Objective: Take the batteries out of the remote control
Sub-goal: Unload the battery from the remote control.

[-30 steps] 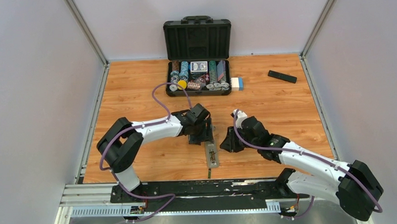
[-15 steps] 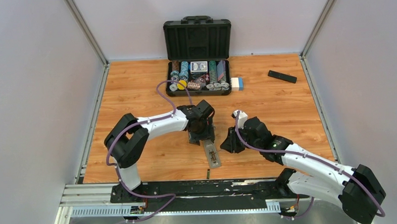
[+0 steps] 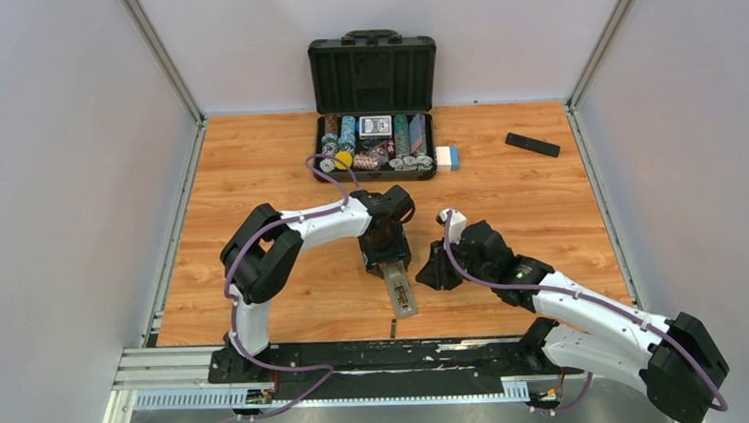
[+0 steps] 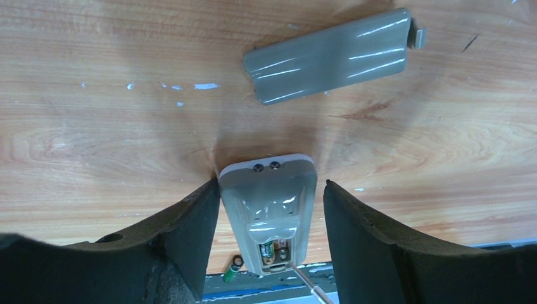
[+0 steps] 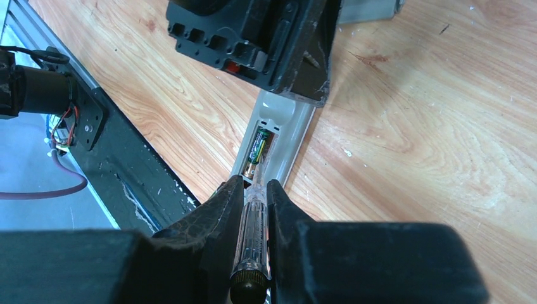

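Note:
A grey remote control (image 3: 400,294) lies back up on the wooden table, its battery compartment open at the near end. One of the batteries (image 4: 268,251) (image 5: 257,149) sits in that compartment. Another battery (image 4: 232,271) lies on the table beside the remote's near end. My left gripper (image 4: 271,190) (image 3: 384,261) is open and straddles the remote's far end; one finger is against its side, the other stands apart. My right gripper (image 5: 254,187) (image 3: 437,271) is shut on a clear-handled screwdriver (image 5: 252,240), whose tip reaches into the compartment. The grey cover (image 4: 329,56) lies loose beyond the remote.
An open black case (image 3: 375,145) with poker chips and cards stands at the back. Beside it is a small white and blue box (image 3: 448,158), and a slim black remote (image 3: 532,145) lies at the back right. A black rail (image 3: 358,357) runs along the near edge.
My left arm has swung its elbow to the right and its gripper has shifted slightly toward the remote's far end. The right gripper and screwdriver have barely moved.

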Available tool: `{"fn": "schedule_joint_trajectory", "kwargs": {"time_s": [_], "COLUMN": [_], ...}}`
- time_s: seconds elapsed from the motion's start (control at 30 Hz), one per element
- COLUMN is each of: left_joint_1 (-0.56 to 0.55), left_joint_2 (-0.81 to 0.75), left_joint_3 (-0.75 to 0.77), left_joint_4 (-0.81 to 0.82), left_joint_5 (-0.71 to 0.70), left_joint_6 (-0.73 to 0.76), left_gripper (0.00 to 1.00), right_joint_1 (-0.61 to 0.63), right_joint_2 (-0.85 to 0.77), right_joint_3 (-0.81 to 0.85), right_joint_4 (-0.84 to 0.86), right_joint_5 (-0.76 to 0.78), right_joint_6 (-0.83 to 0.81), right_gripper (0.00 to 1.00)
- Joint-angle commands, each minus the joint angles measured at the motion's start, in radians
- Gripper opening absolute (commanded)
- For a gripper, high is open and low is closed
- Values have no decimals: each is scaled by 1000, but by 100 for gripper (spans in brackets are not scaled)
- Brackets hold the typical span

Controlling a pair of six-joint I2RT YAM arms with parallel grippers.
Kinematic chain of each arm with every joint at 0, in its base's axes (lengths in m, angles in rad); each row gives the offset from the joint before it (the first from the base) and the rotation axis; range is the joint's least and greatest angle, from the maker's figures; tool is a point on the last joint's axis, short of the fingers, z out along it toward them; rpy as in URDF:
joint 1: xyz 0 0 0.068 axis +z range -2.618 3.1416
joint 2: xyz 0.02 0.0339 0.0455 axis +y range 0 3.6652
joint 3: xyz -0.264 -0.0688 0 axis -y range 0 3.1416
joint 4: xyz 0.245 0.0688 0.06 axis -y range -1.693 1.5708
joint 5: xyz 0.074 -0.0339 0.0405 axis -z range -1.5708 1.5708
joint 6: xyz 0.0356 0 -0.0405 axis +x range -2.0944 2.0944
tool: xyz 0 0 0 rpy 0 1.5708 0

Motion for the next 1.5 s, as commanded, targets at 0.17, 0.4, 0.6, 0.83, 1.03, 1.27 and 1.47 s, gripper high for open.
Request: {"fn": "schedule_joint_trajectory", "kwargs": {"time_s": [0.17, 0.4, 0.6, 0.83, 1.03, 1.27, 1.47], "left_joint_1": [-4, -6, -3, 27, 42, 61, 101], "left_joint_2": [72, 97, 73, 68, 72, 68, 63], "left_joint_3": [56, 29, 15, 8, -2, 2, 6], "left_joint_4": [-16, 30, 72, 82, 113, 130, 152], "left_joint_5": [-12, 18, -24, -51, -51, -71, -71], "left_joint_6": [-38, -15, -14, -4, 2, 26, 38], "left_gripper": [61, 44, 25, 17, 14, 13, 11], "right_joint_1": [4, 5, 5, 5, 6, 5, -5], "right_joint_2": [-33, -13, 3, 49, 94, 120, 124], "right_joint_3": [4, 2, 2, -2, -39, -111, -92], "right_joint_4": [23, 30, 36, 48, 162, 268, 214], "right_joint_5": [-14, -11, 11, 40, 17, -15, 22], "right_joint_6": [-17, -19, -11, 12, 70, 139, 157], "right_gripper": [0, 0, 0, 0, 0, 0, 0]}}
